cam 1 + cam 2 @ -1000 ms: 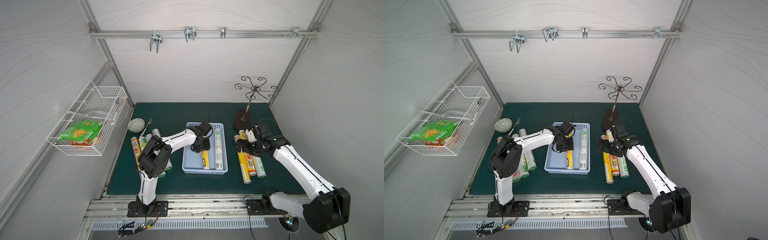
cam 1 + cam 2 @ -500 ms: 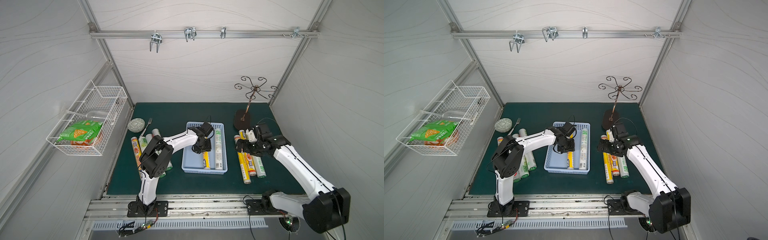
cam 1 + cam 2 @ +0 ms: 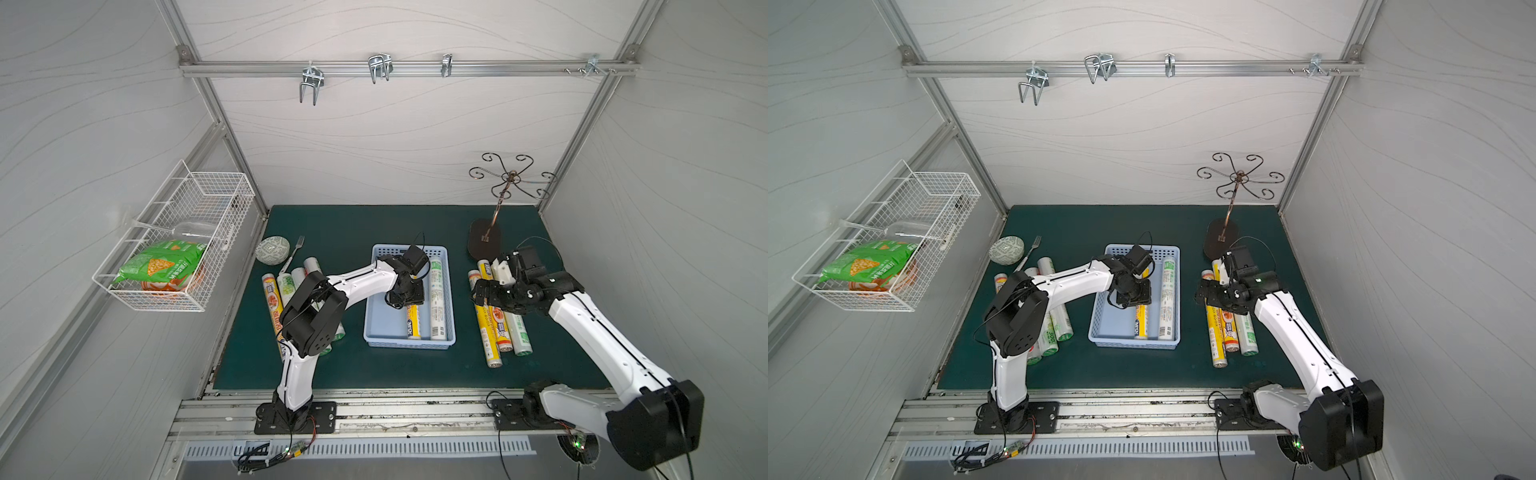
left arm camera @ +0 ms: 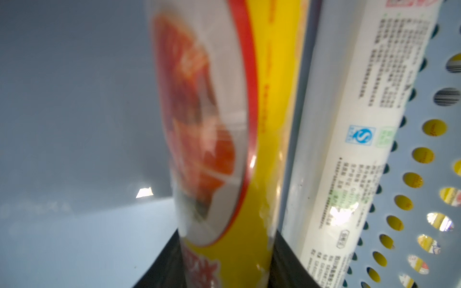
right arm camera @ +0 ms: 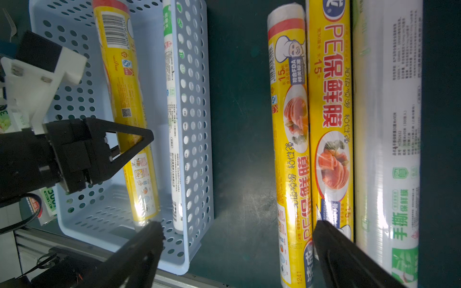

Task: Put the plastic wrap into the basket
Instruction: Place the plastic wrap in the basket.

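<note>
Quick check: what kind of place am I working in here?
Likely a staged robot test booth: white panel walls, an aluminium hook rail, and a green mat.

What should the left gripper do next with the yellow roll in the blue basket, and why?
Probably open a little wider and lift straight up. The left gripper straddles the yellow roll, which already seems to lie along the basket floor beside the white roll, so this one looks delivered and only needs letting go.
</note>
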